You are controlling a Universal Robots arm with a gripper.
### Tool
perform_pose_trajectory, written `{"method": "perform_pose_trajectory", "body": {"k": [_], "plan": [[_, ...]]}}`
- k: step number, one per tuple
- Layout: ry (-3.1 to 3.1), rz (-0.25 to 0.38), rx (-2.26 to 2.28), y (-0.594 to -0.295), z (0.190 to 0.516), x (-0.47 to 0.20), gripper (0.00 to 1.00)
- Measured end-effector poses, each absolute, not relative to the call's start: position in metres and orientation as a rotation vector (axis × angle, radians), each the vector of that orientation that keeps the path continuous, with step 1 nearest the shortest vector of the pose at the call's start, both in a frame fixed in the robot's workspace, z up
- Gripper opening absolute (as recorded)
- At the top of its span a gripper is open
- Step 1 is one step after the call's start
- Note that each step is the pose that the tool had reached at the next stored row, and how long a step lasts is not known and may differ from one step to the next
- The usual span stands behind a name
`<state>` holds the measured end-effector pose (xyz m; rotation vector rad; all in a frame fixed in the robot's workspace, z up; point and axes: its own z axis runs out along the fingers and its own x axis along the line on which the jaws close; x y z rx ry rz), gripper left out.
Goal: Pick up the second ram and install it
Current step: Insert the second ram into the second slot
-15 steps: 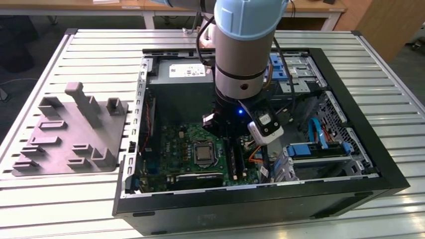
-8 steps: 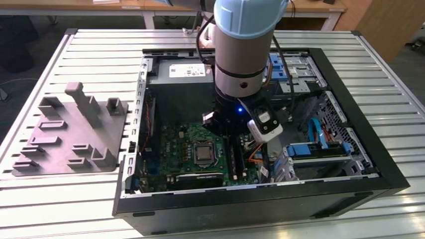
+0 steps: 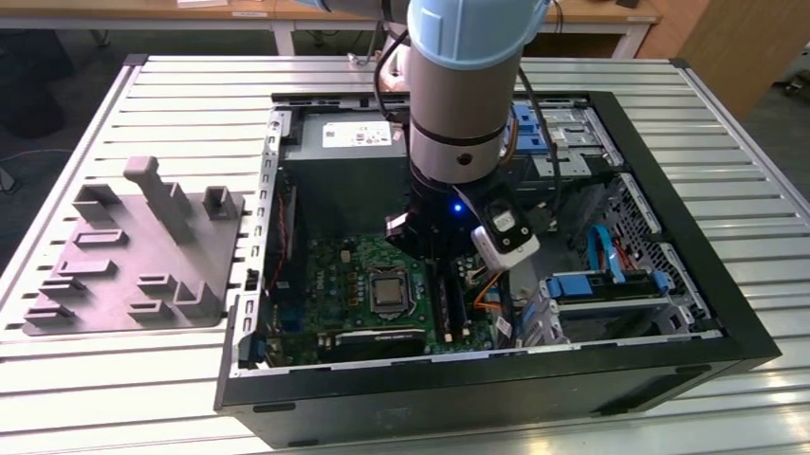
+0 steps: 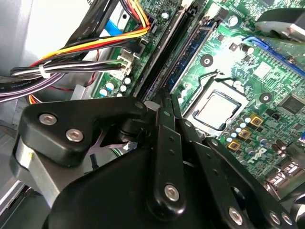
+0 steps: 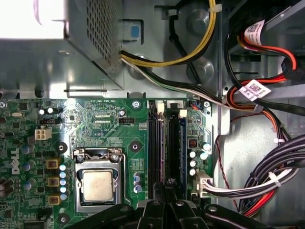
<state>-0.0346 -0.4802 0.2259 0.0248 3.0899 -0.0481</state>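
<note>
memory slots partly hidden behind pincer

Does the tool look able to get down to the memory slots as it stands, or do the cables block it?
Probably yes. The tool hangs right over the slots; the cables run beside them, and none seems to cross.

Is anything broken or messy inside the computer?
Nothing looks broken or spilled. The wires are bundled with ties at the side, and the memory slots run straight. One thing may look odd: the square chip sits bare, with no cooler on it. The hand is right at the slots' end.
</note>
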Motion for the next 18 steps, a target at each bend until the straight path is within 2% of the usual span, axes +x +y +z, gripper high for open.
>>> {"method": "perform_pose_trajectory", "body": {"k": [18], "plan": [[3.089,-0.079,0.024,-0.4788,0.2298,-0.0346,0.11]]}}
